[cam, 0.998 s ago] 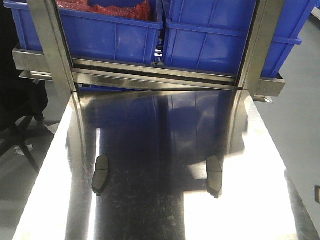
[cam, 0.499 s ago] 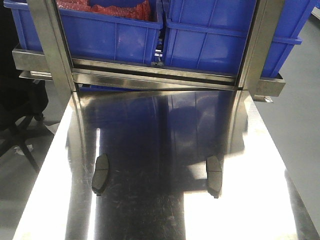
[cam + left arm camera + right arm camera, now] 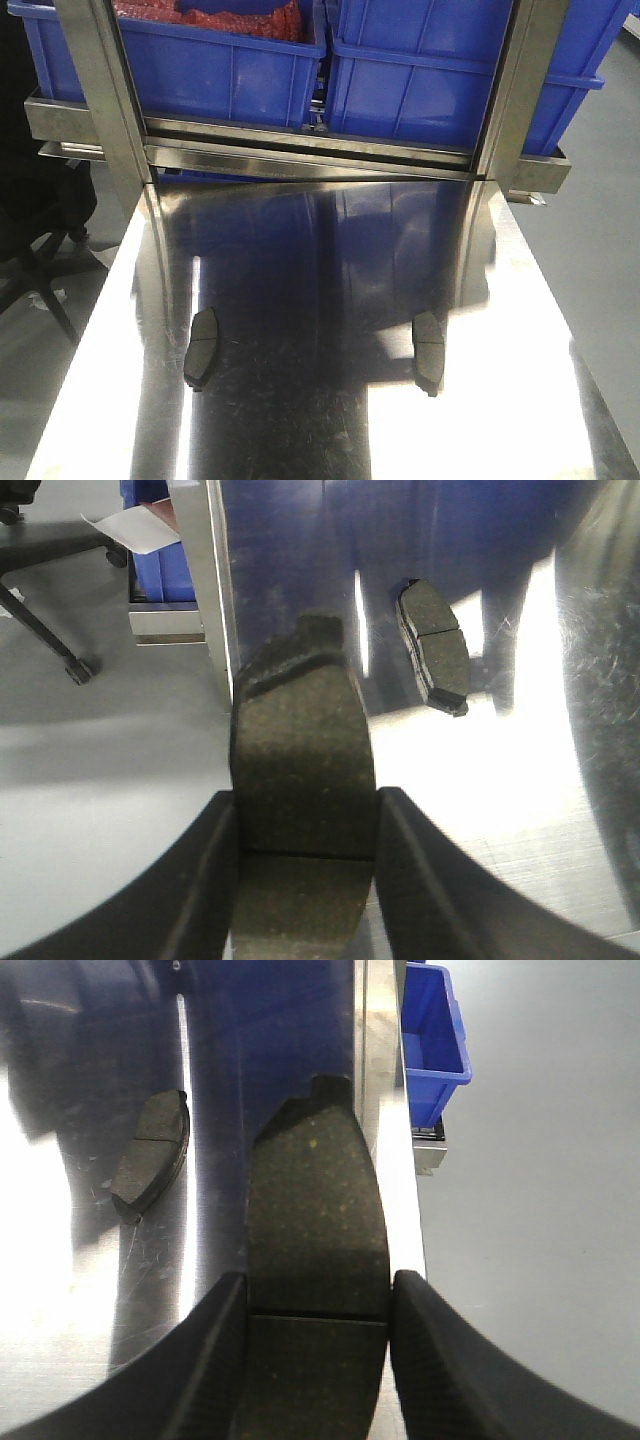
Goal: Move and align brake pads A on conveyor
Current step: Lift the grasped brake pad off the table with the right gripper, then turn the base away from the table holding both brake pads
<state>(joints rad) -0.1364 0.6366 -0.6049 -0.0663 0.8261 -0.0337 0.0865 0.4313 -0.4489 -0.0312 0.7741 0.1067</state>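
Four pads: left jaws clamped on first pad near left edge of the counter, left counter pad & right counter pad lying flat, well apart, right jaws pinching fourth pad near the right edge. Prob. mid-carry; conveyor not in view, so both arms must swing to it next, w/ blue bins & rack posts crowding the far end.

Table: polished metal, mirror-glossy, finely scratched. Brake pads: matt, coarse, speckled grey. Bins: smooth blue plastic, slight sheen.
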